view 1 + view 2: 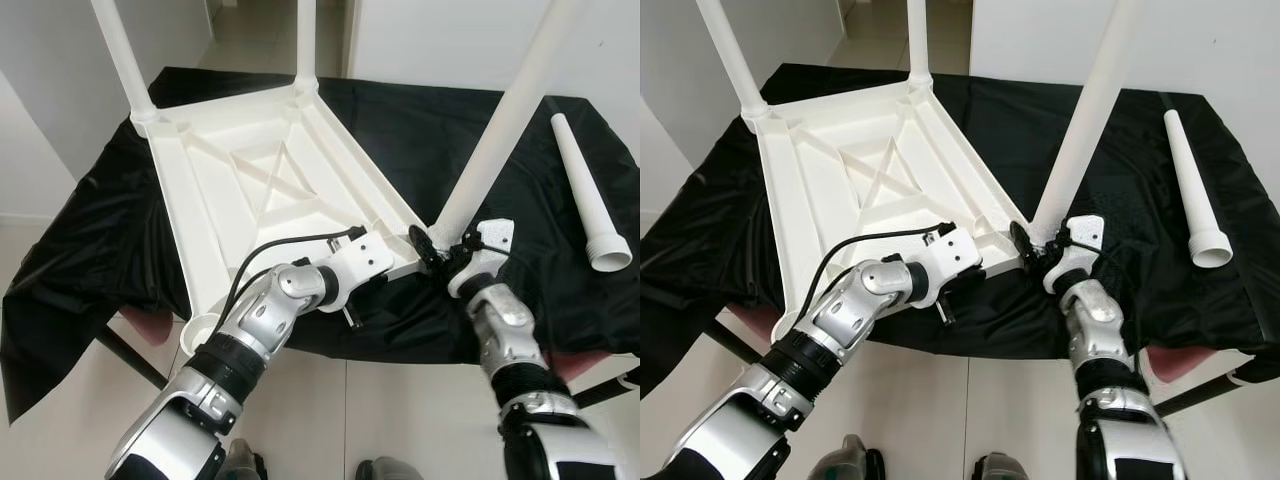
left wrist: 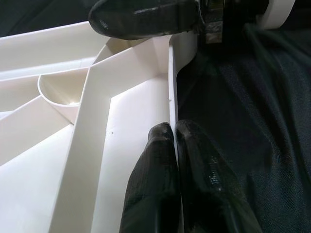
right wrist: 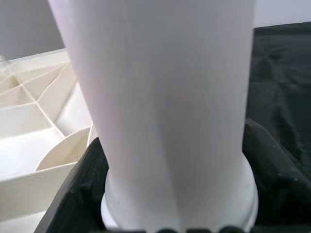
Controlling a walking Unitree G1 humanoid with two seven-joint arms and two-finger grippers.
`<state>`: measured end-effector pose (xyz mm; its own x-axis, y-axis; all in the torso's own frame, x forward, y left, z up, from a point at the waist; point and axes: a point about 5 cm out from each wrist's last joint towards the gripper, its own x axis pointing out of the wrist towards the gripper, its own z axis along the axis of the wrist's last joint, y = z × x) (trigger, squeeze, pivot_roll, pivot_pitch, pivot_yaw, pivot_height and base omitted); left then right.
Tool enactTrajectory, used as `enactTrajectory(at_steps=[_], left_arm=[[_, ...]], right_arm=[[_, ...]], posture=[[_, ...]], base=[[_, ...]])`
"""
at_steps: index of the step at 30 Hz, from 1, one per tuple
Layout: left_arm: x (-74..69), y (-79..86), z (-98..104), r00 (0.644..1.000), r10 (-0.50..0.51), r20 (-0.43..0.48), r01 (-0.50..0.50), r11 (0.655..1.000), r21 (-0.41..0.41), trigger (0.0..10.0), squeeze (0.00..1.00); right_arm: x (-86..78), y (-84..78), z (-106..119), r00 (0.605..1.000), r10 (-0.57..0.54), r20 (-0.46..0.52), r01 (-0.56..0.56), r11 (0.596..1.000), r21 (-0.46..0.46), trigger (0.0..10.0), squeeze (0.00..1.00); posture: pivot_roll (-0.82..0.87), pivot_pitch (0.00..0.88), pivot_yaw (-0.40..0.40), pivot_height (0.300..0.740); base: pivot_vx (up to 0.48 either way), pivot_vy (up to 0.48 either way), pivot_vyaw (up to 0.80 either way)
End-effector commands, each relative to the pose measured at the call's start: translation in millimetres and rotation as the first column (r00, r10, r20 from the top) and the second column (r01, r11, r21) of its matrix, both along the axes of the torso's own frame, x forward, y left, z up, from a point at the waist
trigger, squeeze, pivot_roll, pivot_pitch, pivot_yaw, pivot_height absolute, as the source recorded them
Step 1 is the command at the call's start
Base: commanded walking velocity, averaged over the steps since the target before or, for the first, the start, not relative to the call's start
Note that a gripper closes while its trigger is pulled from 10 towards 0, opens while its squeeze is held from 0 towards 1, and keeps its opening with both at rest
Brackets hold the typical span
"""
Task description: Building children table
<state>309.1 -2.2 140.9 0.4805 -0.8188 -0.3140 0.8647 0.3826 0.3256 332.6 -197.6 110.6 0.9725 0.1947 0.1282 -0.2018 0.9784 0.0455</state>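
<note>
A white plastic child's table [image 1: 250,190] lies upside down on a black cloth [image 1: 90,230]. Two white legs [image 1: 125,60] stand in its far corners. A third leg [image 1: 500,130] rises at a slant from the near right corner, and my right gripper [image 1: 437,256] is shut on its base, with the dark fingers [image 3: 272,170] on either side. My left gripper [image 2: 175,141] is shut on the table's near rim, its fingertips pinching the thin edge beside that corner. The near left socket [image 1: 203,328] stands empty. A fourth leg [image 1: 585,190] lies loose on the cloth at the right.
The cloth drapes over a low stand with dark struts [image 1: 130,355] and a reddish edge [image 1: 150,325]. Pale tiled floor [image 1: 400,420] lies in front of it. White walls [image 1: 50,90] close in at the left and back right.
</note>
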Motion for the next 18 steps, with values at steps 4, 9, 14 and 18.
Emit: enactTrajectory(at_steps=[4, 9, 14, 18], left_arm=[[1.7, -0.3, 14, 0.998, 0.027, 0.058, -0.024, 0.999, -0.036, 10.0, 0.0], [1.8, 1.5, 14, 0.997, 0.035, 0.062, -0.033, 0.999, -0.038, 10.0, 0.0], [2.0, 1.7, 14, 0.997, 0.04, 0.063, -0.037, 0.998, -0.041, 10.0, 0.0], [1.7, 0.6, 15, 0.997, 0.041, 0.064, -0.038, 0.998, -0.046, 10.0, 0.0]], right_arm=[[-8.8, 11.4, -17, 0.986, -0.137, -0.09, 0.144, 0.987, 0.074, 0.0, 0.0], [-13.8, 17.4, -13, 0.929, -0.35, -0.117, 0.359, 0.931, 0.068, 0.0, 0.0], [-17.9, 19.6, -12, 0.879, -0.453, -0.147, 0.462, 0.886, 0.034, 0.0, 0.0], [-19.4, 17.6, -9, 0.861, -0.487, -0.146, 0.496, 0.868, 0.031, 0.0, 0.0]], posture=[[0.02, 0.054, 0.016, 0.74], [0.02, 0.058, 0.005, 0.74], [0.02, 0.059, 0.001, 0.74], [0.01, 0.059, -0.004, 0.74]], base=[[0.0, 0.0, 0.0], [0.0, 0.0, 0.0], [0.0, 0.0, 0.0], [0.0, 0.0, 0.0]])
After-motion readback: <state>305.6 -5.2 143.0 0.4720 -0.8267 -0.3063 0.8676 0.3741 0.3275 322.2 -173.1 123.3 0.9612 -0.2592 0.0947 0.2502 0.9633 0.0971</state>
